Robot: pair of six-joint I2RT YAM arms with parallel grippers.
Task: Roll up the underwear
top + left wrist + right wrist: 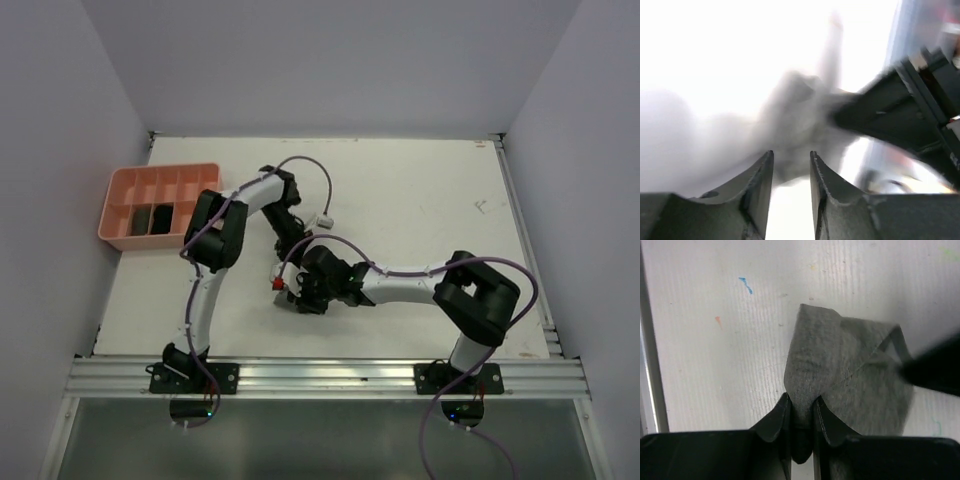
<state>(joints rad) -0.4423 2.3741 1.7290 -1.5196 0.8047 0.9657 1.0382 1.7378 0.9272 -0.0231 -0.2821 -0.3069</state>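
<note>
**Underwear (840,370) pinched at one edge, mid-desk, between two grippers**

The grey underwear lies on the white desk (715,365) near its middle, where both arms meet. It is not flat: one corner points away from the right wrist camera and a diagonal crease runs across the cloth, so it looks partly folded and not yet a roll.

The right gripper (801,415) is clenched on the near edge, with a bunched tuck of fabric trapped between its fingers. That hold probably anchors the piece so that it cannot slide while the other side is worked.

The left gripper (791,165) sits at the opposite side. In the right wrist view, one of its dark fingers reaches onto the cloth's far edge. Its own view is smeared with blur, but the fingers stand slightly apart with bright desk showing through the gap and the cloth just beyond their tips. I judge it released, not holding.

The pink tray (120,215) stands well apart at the desk's left edge. Two dark pieces (150,218) sit in its compartments, too small to identify.
</note>
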